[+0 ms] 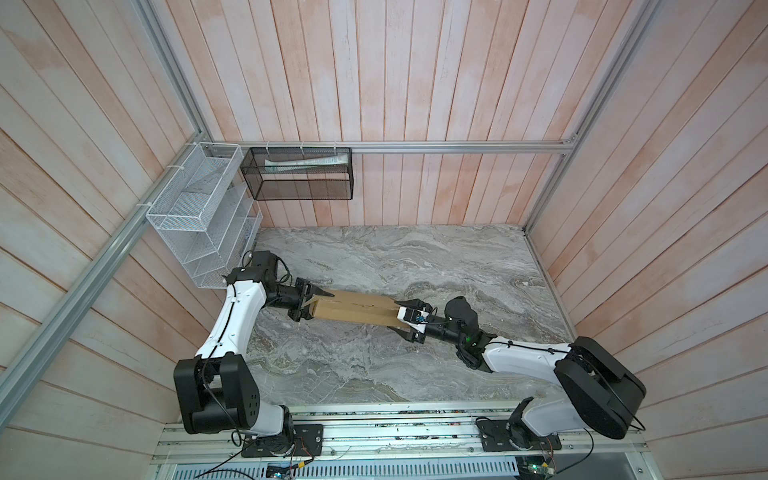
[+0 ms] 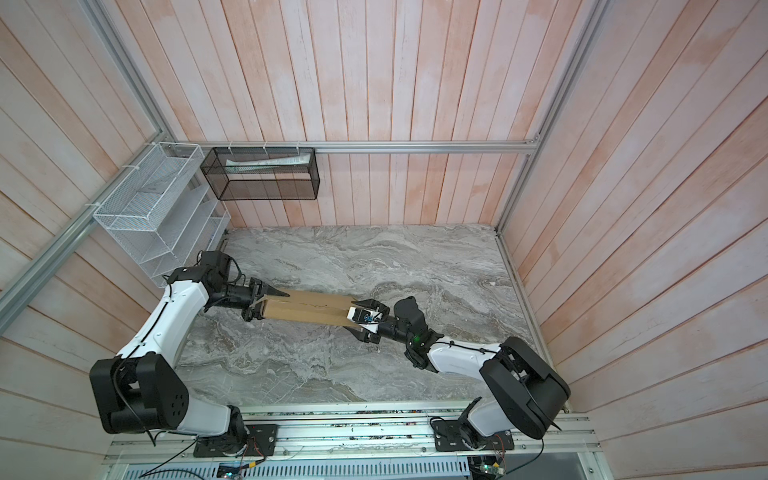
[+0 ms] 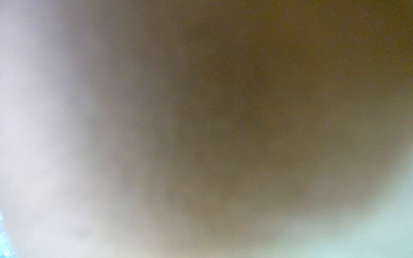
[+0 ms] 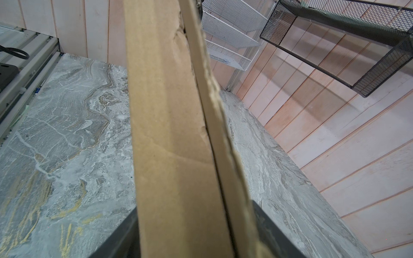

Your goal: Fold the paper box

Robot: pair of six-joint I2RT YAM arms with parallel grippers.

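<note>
Shells on left arm (image 1: 235, 320) and right arm (image 1: 519, 359) are showing white, with bulky black joint housings bulging at elbows and shoulders. Thin black cables (image 1: 221, 328) are running along each link. Green LED (image 1: 470, 338) is glowing near the right wrist, beside a white camera block (image 1: 409, 316). Black base plates (image 1: 309, 436) are showing small screws. Left pincer (image 1: 320, 305) and right pincer (image 1: 395, 314) are showing black, tapering fingers.

Above the table (image 1: 374, 374), the paper box (image 1: 353, 309) is held between left claw (image 1: 318, 305) and right claw (image 1: 397, 314).

Plain tan paper box (image 1: 353, 309), folded long and narrow, above mid table (image 1: 374, 257)
</note>
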